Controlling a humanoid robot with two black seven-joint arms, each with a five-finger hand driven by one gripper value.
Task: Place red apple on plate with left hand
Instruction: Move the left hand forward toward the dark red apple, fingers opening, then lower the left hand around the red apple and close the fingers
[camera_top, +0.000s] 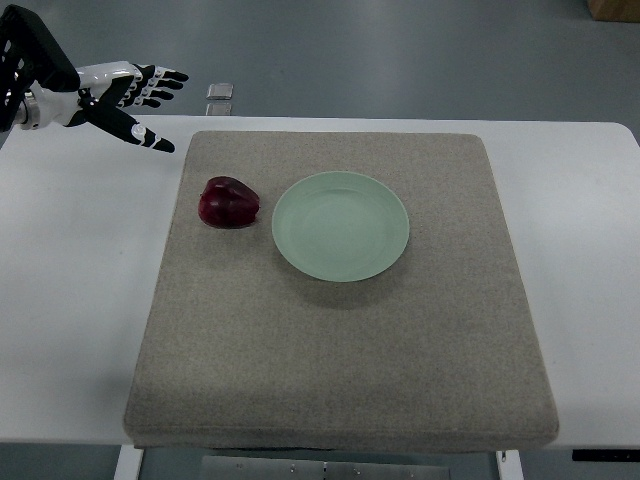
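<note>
Top view looks steeply down on a white table (70, 300) covered in the middle by a grey felt mat (340, 350). On the mat sits a pale green plate (341, 226), round and shallow — nothing lies in it, its whole inner face showing bare. Just beside the plate's left rim, apart from it by a thin strip of mat, rests the red apple (229, 202), dark and glossy, lying on the mat and not on the plate.

Left hand (125, 98) comes in from the upper left corner, over the table's far left edge, well apart from the apple and above it in the picture. Its fingers (160, 80) are spread wide and stretched out toward the right, the thumb splayed lower toward the mat's corner, and it holds nothing. Its arm is cut off by the picture's edge — only the dark wrist part shows.

Beyond the table's far edge, on the grey floor, lies a small pale object (220, 92), too small to make out. A brown box corner (614, 9) is cut off at the top right.
</note>
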